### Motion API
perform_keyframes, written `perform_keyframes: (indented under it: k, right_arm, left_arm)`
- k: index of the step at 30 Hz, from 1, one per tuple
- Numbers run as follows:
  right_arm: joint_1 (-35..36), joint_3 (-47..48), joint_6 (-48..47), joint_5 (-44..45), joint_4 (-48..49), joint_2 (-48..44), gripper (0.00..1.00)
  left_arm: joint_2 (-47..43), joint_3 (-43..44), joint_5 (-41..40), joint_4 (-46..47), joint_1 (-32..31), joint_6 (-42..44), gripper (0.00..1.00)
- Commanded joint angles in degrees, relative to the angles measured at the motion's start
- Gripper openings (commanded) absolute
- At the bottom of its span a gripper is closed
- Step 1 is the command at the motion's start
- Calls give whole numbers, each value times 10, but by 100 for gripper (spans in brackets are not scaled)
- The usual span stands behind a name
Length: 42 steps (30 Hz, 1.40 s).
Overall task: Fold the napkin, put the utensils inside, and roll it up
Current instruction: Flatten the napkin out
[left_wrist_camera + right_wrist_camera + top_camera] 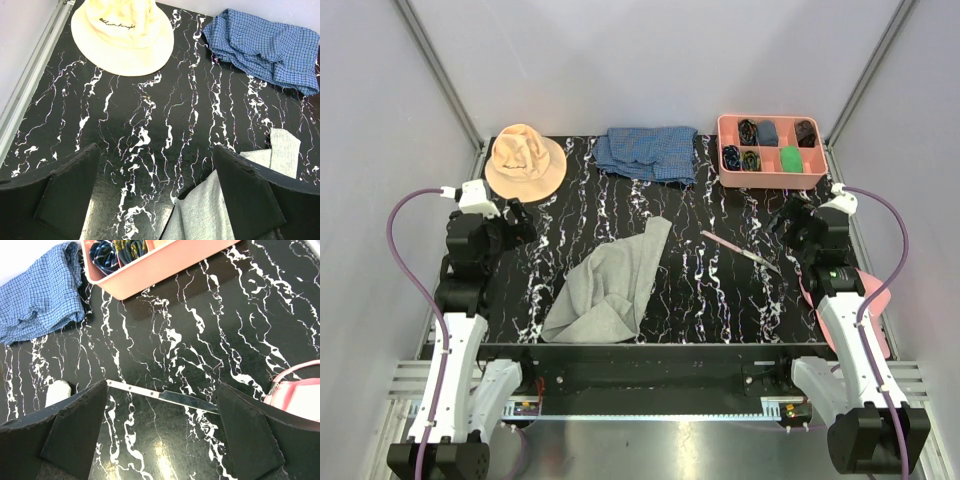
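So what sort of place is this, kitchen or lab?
Probably a lab test cell: black white-veined tabletop, plain pale walls on aluminium frame rails, and mismatched props like a peach fabric bucket hat and pink compartment tray.

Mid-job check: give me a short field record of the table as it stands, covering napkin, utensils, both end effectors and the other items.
napkin: light-grey napkin, crumpled, not folded, centre-near on the table
utensils: utensils lying on bare table right of the napkin, not touching it
left end effector: left end effector open, empty, left of the napkin
right end effector: right end effector open, empty, close to the utensils
far edge: peach hat, blue checked cloth, pink tray
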Motion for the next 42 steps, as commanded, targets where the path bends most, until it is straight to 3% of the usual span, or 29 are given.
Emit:
perform_keyframes:
  k: [1,12,16,20,23,28,36,42]
  right_arm:
    - [-2,29,4,-13,-7,6,100]
    - [-2,46,-7,-65,-16,35,100]
    - [-2,66,3,-118,-24,74,100]
    - [-2,73,46,-195,-25,132,91]
    - [30,77,57,-202,-25,177,89]
    - [118,97,65,-173,-26,228,88]
    - [216,153,79,-111,-35,324,86]
    - [267,273,71,-92,-85,429,84]
  left_arm:
    - [-3,3,10,20,-1,6,99]
    - [-5,-4,19,20,-1,19,99]
    - [9,-14,80,23,-1,-5,97]
    - [51,-16,54,13,-91,-39,91]
    - [75,-14,1,2,-167,-55,91]
    - [127,-35,-49,7,-243,-125,90]
    - [221,-28,-71,-10,-258,-179,86]
    - [326,11,-41,-41,-257,-191,86]
